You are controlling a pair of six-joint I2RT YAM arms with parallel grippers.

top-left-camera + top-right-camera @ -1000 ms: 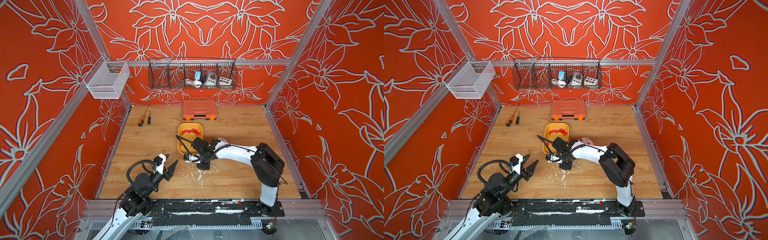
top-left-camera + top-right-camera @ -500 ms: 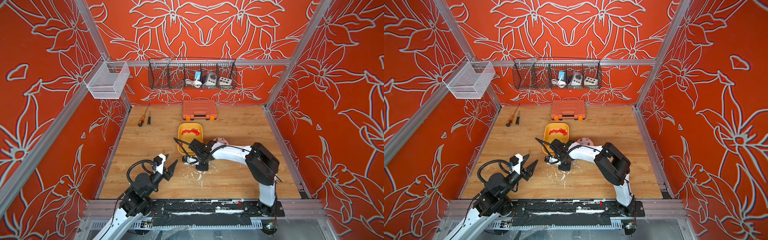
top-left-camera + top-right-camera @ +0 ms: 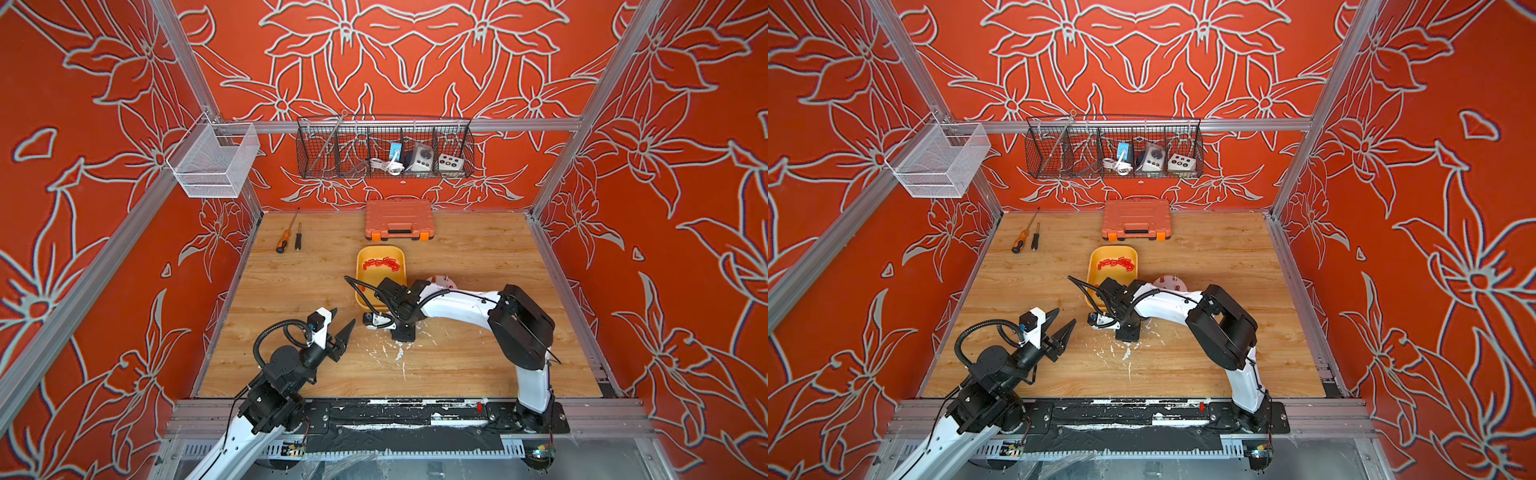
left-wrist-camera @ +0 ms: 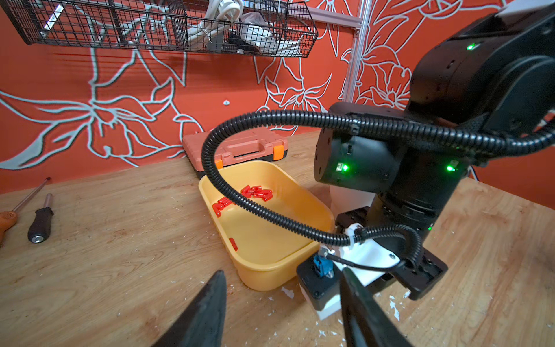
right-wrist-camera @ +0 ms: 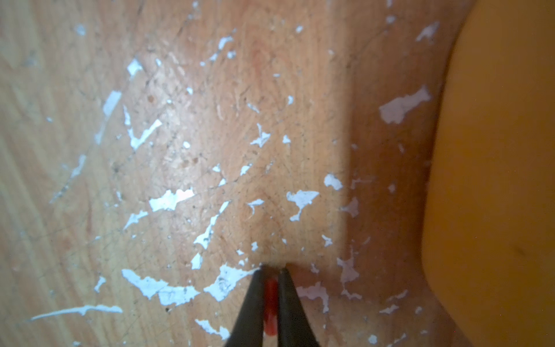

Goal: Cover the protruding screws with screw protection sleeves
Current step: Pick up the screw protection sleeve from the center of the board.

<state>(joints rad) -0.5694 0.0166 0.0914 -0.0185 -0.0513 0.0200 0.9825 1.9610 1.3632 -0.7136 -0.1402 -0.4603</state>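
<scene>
My right gripper [image 5: 272,267] is shut on one red screw protection sleeve [image 5: 271,300], tips down at the wooden table right beside the yellow tray [image 5: 495,180]. In both top views this gripper [image 3: 405,336] [image 3: 1127,336] stands just in front of the tray [image 3: 374,278]. More sleeves [image 3: 381,264] [image 4: 255,192] lie heaped at the tray's far end. The white dome [image 3: 442,283] with the protruding screws [image 3: 1173,276] sits to the right of the tray, partly hidden by my right arm. My left gripper [image 3: 344,316] [image 4: 282,272] hovers open and empty to the front left.
An orange tool case [image 3: 399,219] lies at the back. Two screwdrivers [image 3: 286,239] lie at the back left. A black wire basket [image 3: 384,147] and a white mesh basket [image 3: 214,160] hang on the walls. White flecks [image 5: 171,199] dot the table around my right gripper.
The right gripper's jaws have closed onto a red sleeve at the table, and that arm has shifted a little to the left. The left arm has not moved.
</scene>
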